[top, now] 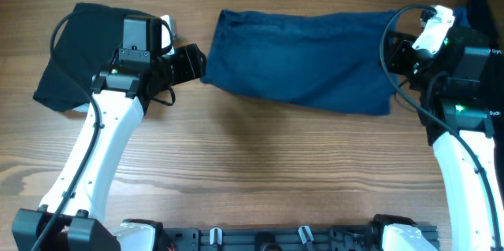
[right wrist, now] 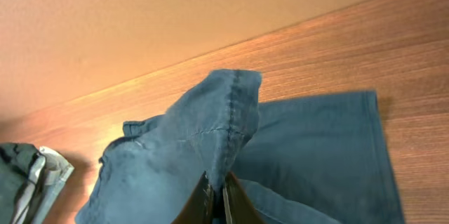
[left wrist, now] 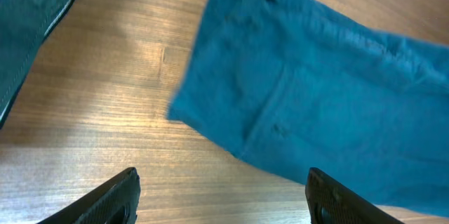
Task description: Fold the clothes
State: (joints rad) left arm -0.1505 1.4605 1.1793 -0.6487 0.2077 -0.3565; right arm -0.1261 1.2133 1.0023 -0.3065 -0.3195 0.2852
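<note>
Pinched shut on denim, the right gripper (right wrist: 218,197) sits at the bottom centre of my right wrist view. Its two fingers are pressed together on a peak of the denim shorts (right wrist: 316,154), and a stitched seam runs down that peak into the pinch. From overhead I see the same gripper (top: 396,53) at the right end of the shorts (top: 299,58), which lie spread across the upper middle of the wooden table (top: 260,172), their long side running left to right.

On the other side, the left gripper (left wrist: 222,182) is spread wide. Its dark fingers (left wrist: 105,199) stand far apart in the lower corners of the left wrist view with nothing between them but bare wood and, at the right, the lower edge of the shorts (left wrist: 316,112). Overhead, this gripper (top: 191,62) points right and is just beside the left end of the shorts; I cannot tell whether it touches the cloth.

A black garment (top: 75,46) lies in the upper left of the overhead frame, partly under the left arm. Another dark garment (top: 478,1) shows at the upper right edge, behind the right arm.
</note>
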